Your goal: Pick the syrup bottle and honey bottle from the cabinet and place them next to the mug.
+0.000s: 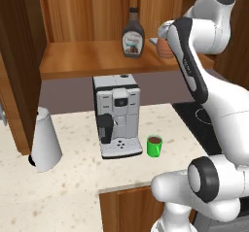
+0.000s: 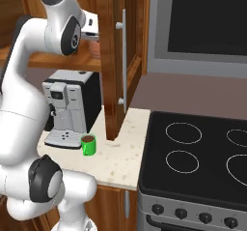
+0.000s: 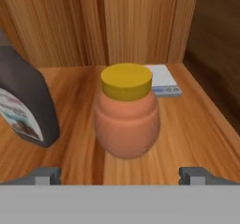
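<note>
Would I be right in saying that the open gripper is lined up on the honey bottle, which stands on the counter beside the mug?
Not quite: the honey bottle stands on the cabinet shelf beside the syrup bottle, as the hand view shows. The gripper is indeed open and lined up on it.

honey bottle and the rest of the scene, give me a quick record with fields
honey bottle: upright on the cabinet shelf, yellow lid on, centred ahead of the gripper
gripper: open, fingertips still short of the jar, not touching it
syrup bottle: upright on the same shelf, to the jar's left in the hand view
mug: on the counter beside the coffee machine
kettle: white, on the counter left of the machine
task: neither bottle moved yet
</note>
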Robot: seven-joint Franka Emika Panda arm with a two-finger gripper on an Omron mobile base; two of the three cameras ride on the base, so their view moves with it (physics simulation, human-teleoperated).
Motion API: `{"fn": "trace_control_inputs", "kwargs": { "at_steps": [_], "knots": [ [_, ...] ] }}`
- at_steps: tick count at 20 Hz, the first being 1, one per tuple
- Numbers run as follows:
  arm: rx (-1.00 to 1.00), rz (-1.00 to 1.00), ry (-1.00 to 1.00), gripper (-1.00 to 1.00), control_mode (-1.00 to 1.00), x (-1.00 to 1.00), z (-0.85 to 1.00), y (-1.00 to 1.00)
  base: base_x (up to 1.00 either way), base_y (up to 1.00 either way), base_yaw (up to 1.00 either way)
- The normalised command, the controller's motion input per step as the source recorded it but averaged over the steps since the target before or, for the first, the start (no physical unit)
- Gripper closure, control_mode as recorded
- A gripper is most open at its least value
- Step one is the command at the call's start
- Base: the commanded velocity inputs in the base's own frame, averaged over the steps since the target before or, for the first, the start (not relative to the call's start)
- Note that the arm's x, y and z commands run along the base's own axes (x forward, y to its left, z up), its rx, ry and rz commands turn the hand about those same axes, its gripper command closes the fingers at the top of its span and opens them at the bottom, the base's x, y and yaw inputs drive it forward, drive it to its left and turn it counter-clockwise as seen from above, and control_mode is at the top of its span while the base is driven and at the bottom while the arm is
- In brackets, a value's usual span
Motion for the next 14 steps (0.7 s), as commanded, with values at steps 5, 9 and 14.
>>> {"fn": "trace_control_inputs", "kwargs": {
  "at_steps": [5,9,14],
  "knots": [
    [0.0,0.0,0.02,-1.0,-1.0,0.48,0.0,0.0,0.0,0.0,0.0],
    [0.0,0.0,0.0,-1.0,-1.0,0.36,-0.02,-0.04,0.0,0.0,0.0],
    [0.0,0.0,-0.02,-1.0,-1.0,0.1,0.0,-0.18,0.0,0.0,0.0]
  ]
}}
